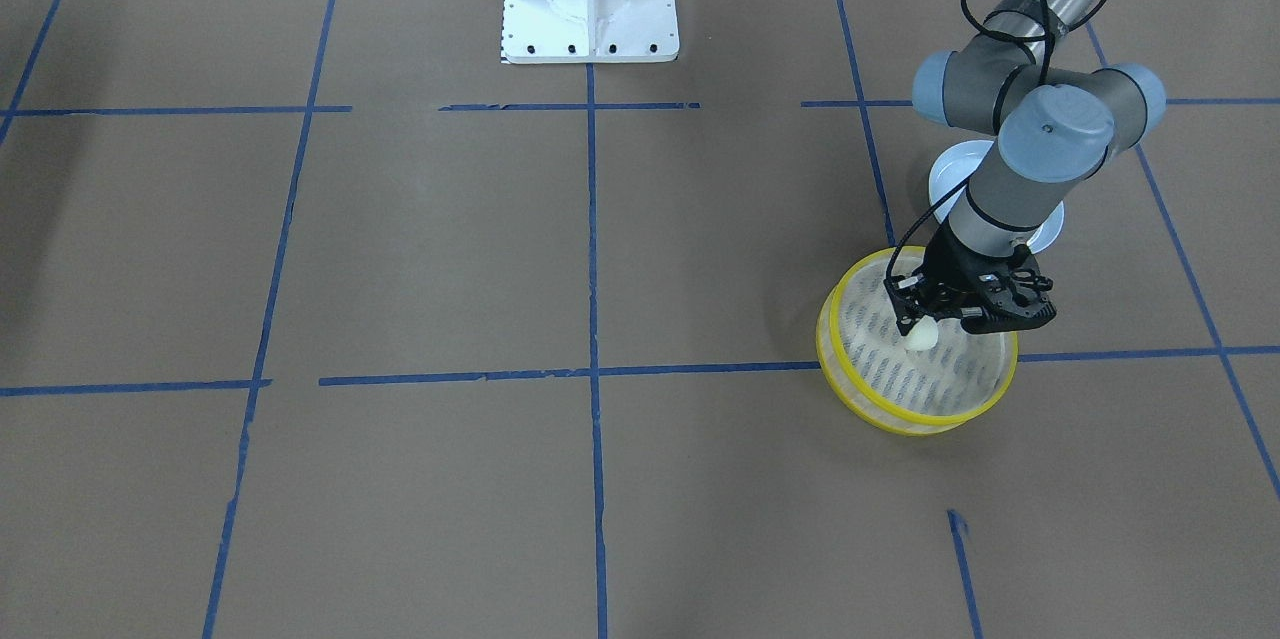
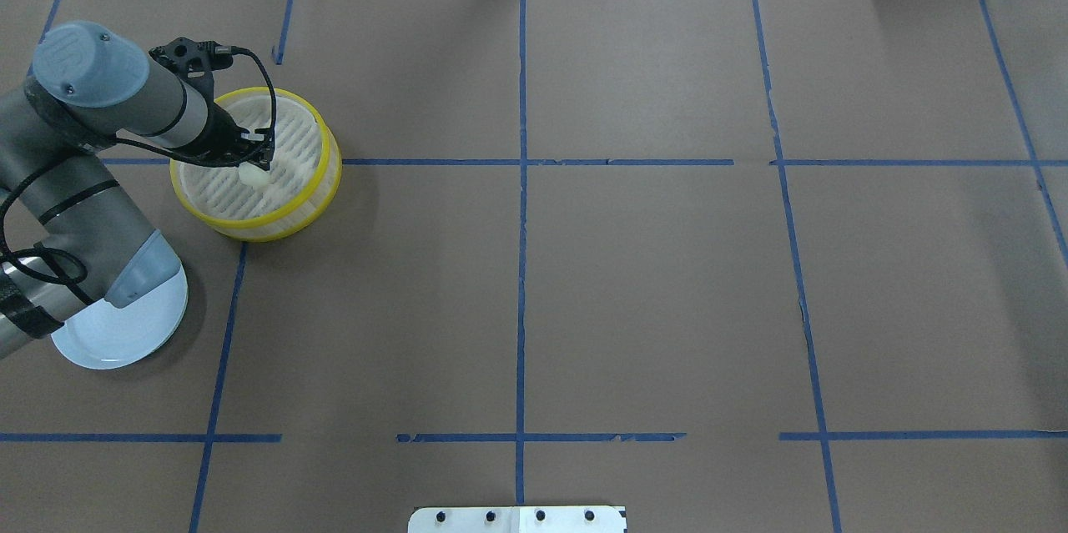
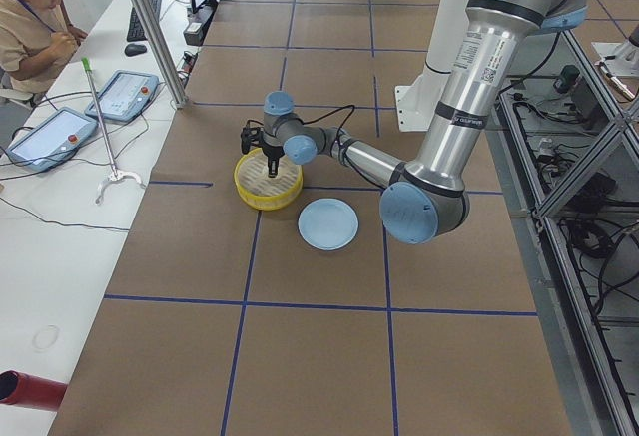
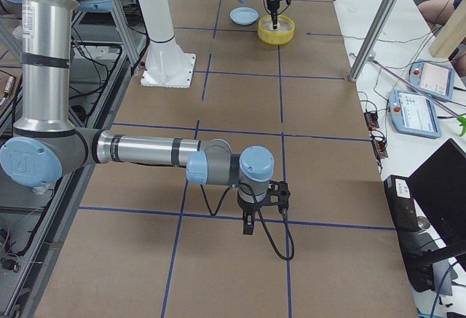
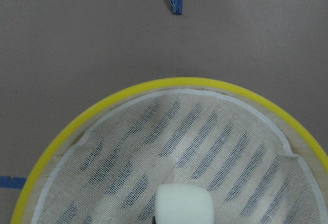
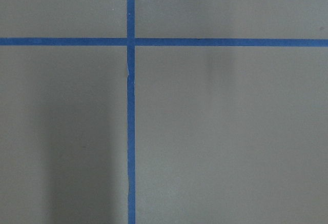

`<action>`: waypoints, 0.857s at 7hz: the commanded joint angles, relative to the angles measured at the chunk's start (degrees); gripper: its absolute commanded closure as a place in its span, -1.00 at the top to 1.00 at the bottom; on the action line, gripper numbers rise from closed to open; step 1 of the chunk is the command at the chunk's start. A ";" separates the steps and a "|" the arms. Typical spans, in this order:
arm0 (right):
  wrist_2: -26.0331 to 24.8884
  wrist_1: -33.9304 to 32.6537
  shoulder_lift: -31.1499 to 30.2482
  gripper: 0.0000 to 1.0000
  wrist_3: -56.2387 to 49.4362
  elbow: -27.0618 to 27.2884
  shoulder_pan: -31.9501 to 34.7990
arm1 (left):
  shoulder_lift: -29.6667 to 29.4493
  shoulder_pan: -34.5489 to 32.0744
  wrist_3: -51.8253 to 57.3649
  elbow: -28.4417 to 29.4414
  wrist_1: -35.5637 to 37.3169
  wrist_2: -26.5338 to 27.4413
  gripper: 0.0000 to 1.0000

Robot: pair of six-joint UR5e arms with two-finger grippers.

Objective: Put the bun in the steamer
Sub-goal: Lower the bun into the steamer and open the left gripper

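- Left jaws were closed on the bun (image 1: 922, 334), which sat between their tips and stuck out below them.
- The bun hung inside the ring of the steamer (image 1: 880, 414), over the slatted floor. Whether it touched the floor could not be told.
- The steamer lay directly under the left jaws, with its yellow rim all around them. In the left wrist view the bun (image 5: 183, 203) showed at the bottom middle, and the mesh floor and far rim lay ahead of the jaws.
- Left arm (image 1: 1010, 189) reached down into the steamer from the robot's side, wrist steeply downward.
- A pale blue plate (image 2: 117, 341) lay on the counter (image 1: 450, 249) behind the left jaws, toward the robot, near the steamer but apart from it. The arm partly covered it.
- Right arm (image 4: 145, 149) was stretched low over the counter, well apart from the steamer, with its jaws pointed down.
- Right jaws: could not tell if they were open or closed, as only the side view showed them.
- Under the right jaws the wrist view showed only brown counter with crossing blue tape lines (image 6: 130, 131).
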 commanded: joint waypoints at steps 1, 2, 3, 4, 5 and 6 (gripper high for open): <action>0.00 0.00 0.00 1.00 0.00 0.00 0.00 | 0.12 0.75 -0.21 0.35 0.01 0.04 -0.36; 0.00 0.00 0.00 1.00 0.00 0.00 0.00 | 0.21 1.02 -0.21 0.44 -0.08 0.04 -0.33; 0.00 0.00 0.00 1.00 0.00 0.00 0.00 | 0.21 1.02 -0.12 0.35 -0.08 -0.05 -0.03; 0.00 0.00 0.00 1.00 0.00 0.00 0.00 | 0.21 1.02 -0.04 0.35 -0.08 0.04 0.41; 0.00 0.00 0.00 1.00 0.00 0.00 0.00 | 0.39 1.02 0.31 0.27 -0.25 0.13 0.74; 0.00 0.00 0.00 1.00 0.00 0.00 0.00 | 0.56 1.02 0.58 0.27 -0.34 0.13 0.98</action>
